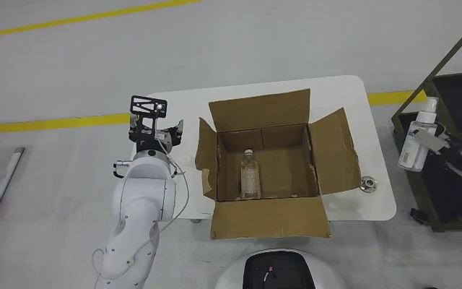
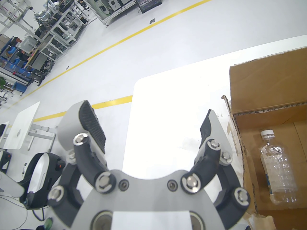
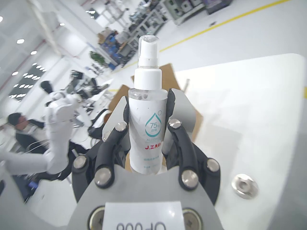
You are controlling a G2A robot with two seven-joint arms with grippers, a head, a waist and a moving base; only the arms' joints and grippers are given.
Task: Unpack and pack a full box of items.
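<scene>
Likely packing: right jaws clamp sprayer (image 3: 147, 111) past table's (image 1: 346, 94) right edge; left jaws wide open, empty. Next: set it in the box beside the bottle (image 1: 250, 175).

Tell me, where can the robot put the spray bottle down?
Inside the box, bare floor lies on both sides of the water bottle. The table is bare beyond the box's far flap and beside the small metal ring. The side under the open left gripper is tighter.

Box (image 1: 261, 108) sits on the table (image 1: 346, 94) just right of the left gripper (image 2: 146, 113), bottle (image 1: 250, 177) lying inside, metal ring (image 1: 369, 183) between box and right gripper (image 3: 148, 99).
</scene>
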